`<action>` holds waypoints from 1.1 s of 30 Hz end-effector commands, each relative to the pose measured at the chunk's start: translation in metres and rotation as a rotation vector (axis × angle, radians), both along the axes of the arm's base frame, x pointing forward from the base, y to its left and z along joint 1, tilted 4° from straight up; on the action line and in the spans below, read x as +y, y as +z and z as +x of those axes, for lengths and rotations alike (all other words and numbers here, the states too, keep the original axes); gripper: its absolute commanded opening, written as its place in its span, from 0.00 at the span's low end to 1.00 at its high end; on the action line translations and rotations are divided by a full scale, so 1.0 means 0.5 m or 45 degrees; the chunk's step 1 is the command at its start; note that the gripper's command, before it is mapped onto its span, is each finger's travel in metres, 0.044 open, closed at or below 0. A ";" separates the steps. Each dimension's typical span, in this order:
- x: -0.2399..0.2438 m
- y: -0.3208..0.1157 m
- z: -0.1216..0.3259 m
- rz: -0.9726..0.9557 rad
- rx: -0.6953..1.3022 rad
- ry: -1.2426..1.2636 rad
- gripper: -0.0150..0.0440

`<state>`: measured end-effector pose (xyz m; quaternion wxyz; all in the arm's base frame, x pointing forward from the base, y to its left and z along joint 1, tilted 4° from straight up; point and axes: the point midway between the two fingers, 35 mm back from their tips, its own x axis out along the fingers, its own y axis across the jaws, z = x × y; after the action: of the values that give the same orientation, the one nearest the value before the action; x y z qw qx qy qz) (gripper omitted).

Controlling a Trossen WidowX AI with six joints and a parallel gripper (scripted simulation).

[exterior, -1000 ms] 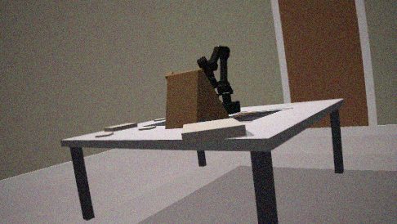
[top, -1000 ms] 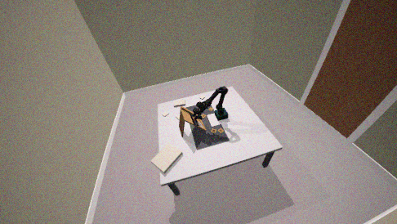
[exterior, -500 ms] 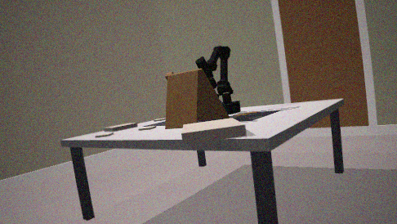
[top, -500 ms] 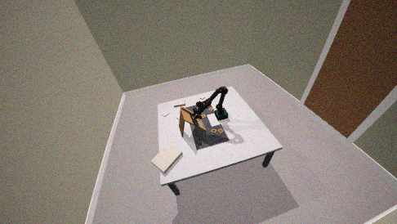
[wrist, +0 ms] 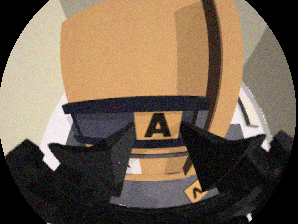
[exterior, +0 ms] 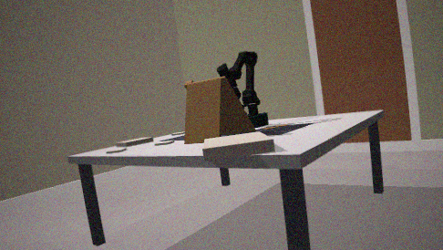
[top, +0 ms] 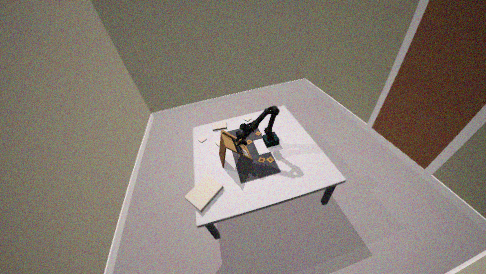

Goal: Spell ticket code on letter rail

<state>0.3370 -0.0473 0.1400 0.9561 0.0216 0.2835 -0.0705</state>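
My gripper [wrist: 157,124] [top: 241,140] is shut on the orange A tile [wrist: 158,131], upright and readable in the wrist view, at the dark letter rail [wrist: 115,104] on the tilted orange board [wrist: 120,55] [top: 230,141] [exterior: 202,111]. The rail stretch left of the tile looks bare; fingers hide parts of it. A white patch [wrist: 135,166], perhaps the ticket, shows below the rail, its print unreadable. A loose tile [wrist: 196,191] lies lower right, its letter N or Z. Loose tiles [top: 258,133] [top: 261,160] [top: 270,160] lie on the dark mat. The board hides the gripper in the exterior view.
The dark mat [top: 256,173] lies on the white table [top: 310,170] [exterior: 319,132]. A white sheet [top: 261,146] lies near the arm base. A thick beige slab [top: 204,195] [exterior: 237,146] lies at a table edge. A thinner slab [top: 219,126] [exterior: 134,141] and small flat pieces [top: 202,140] [exterior: 116,150] lie beyond the board.
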 end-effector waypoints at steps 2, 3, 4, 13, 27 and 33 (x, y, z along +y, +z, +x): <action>-0.004 0.000 -0.001 -0.002 -0.002 0.005 0.25; -0.005 0.000 -0.001 -0.002 -0.002 0.005 0.25; -0.006 0.000 -0.001 -0.002 -0.002 0.005 0.25; -0.015 0.000 -0.002 -0.003 -0.001 0.005 0.25; -0.015 0.004 -0.009 -0.003 -0.001 0.005 0.74; -0.013 0.014 -0.023 -0.003 -0.001 0.005 0.75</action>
<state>0.3288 -0.0547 0.1437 0.9556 0.0214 0.2852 -0.0708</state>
